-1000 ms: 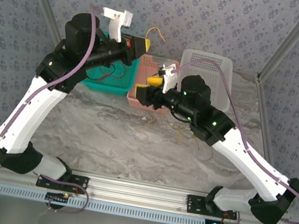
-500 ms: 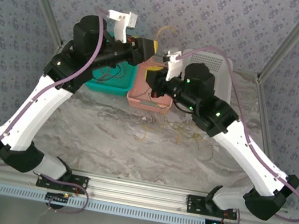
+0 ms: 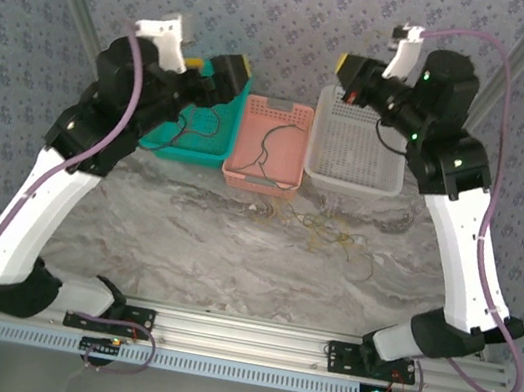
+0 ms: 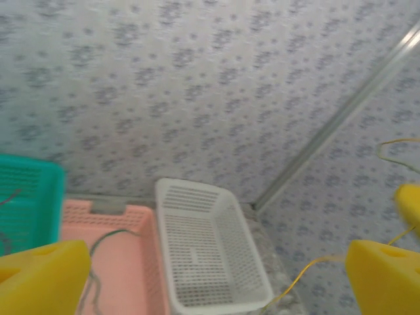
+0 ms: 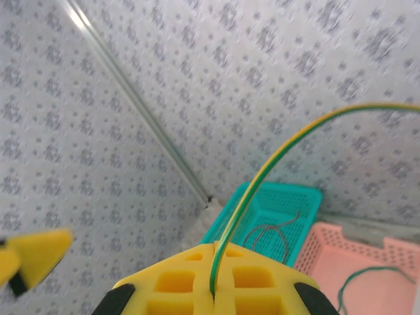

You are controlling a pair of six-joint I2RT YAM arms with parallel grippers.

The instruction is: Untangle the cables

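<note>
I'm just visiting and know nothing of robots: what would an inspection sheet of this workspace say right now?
Surface: marbled table.
Job's things: loose cables lying on table; green cable in pink basket; dark cable in teal basket.
Clutter: nothing seen.
Grippers: left gripper jaws open, holding nothing; right gripper jaws shut on yellow-green cable.
Cables: purple arm cables run along both arms.
Surroundings: patterned walls; white basket beside the pink one.

One teal basket, one pink basket, one white basket
</note>
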